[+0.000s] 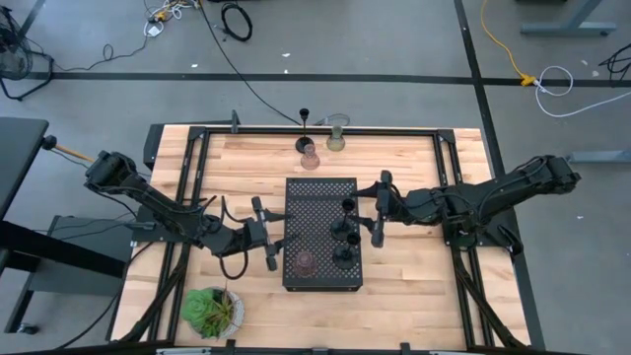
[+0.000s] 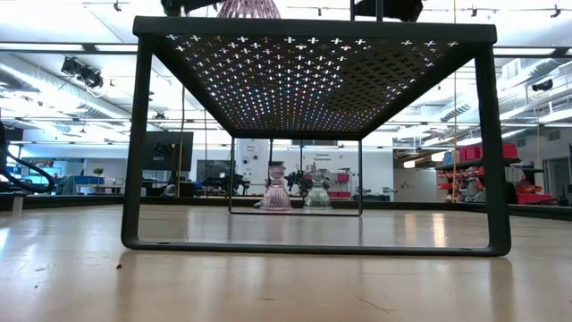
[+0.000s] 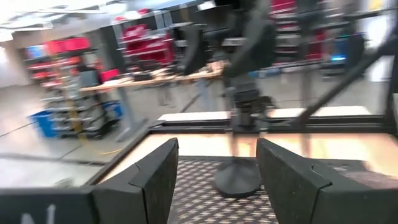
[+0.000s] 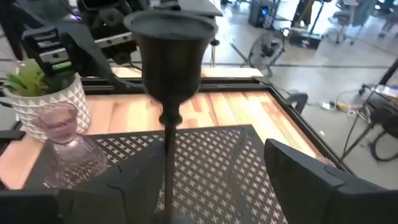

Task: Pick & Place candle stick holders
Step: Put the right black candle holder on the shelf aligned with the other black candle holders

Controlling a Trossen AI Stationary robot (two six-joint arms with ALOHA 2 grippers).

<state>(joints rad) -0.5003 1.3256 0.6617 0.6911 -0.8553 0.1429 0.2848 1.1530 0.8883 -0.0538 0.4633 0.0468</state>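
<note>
A black perforated tray (image 1: 320, 197) stands mid-table. On its right half stand black stemmed holders (image 1: 343, 254), and a pinkish glass holder (image 1: 306, 261) stands near its near left corner. A third black holder (image 1: 306, 118), a pinkish one (image 1: 310, 158) and an olive-green one (image 1: 337, 140) stand at the table's far edge. My right gripper (image 1: 379, 209) is open at the tray's right side. A black holder's stem (image 4: 166, 149) stands just ahead of its fingers, toward one of them, apart from both. My left gripper (image 1: 264, 235) is open at the tray's left edge, and a black holder's round base (image 3: 238, 177) stands beyond its fingers.
A leafy plant in a white pot (image 1: 212, 311) stands near the table's near left corner. The tray stands on thin legs (image 2: 134, 143), with open space under it. The two glass holders at the far edge show under the tray (image 2: 275, 192). A black frame rail (image 1: 197, 158) borders the tabletop.
</note>
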